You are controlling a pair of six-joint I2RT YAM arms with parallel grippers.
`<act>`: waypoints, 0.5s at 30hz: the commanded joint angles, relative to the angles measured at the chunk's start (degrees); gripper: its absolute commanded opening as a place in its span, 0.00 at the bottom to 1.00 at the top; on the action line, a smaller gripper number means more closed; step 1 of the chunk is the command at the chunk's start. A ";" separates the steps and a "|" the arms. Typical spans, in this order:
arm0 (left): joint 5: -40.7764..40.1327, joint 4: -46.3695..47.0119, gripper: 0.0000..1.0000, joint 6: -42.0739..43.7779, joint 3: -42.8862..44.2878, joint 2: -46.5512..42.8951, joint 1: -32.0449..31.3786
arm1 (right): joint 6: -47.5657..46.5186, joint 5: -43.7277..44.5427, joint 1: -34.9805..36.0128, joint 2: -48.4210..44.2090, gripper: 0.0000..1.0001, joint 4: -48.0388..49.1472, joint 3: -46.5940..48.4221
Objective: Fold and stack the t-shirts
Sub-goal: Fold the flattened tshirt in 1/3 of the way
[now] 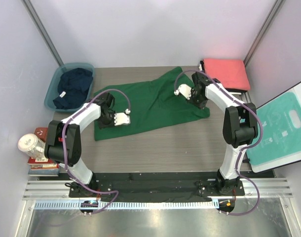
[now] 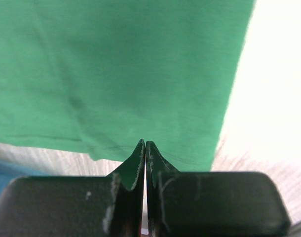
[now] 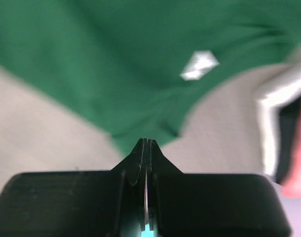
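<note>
A dark green t-shirt [image 1: 150, 106] lies spread flat across the middle of the table. My left gripper [image 1: 106, 121] is at its near-left edge. In the left wrist view the jaws [image 2: 145, 143] are shut with the green hem [image 2: 116, 74] pinched at their tips. My right gripper [image 1: 202, 103] sits at the shirt's right side. Its jaws [image 3: 145, 140] are shut where a point of green cloth [image 3: 116, 64] runs into the tips; that view is blurred. A navy t-shirt [image 1: 74, 86] lies crumpled in the tub. A folded coral-red t-shirt [image 1: 225, 71] tops a stack at the back right.
The teal tub [image 1: 53, 89] stands at the back left. A teal-and-white board [image 1: 281, 128] leans at the right edge. A metal can [image 1: 31, 144] and red books [image 1: 42, 163] sit off the table's left side. A white label [image 3: 200, 64] shows on the green cloth.
</note>
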 commanded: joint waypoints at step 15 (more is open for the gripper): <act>-2.13 -2.73 0.00 1.54 0.23 5.00 -1.00 | -0.16 -2.78 -3.61 8.55 0.01 -4.67 2.91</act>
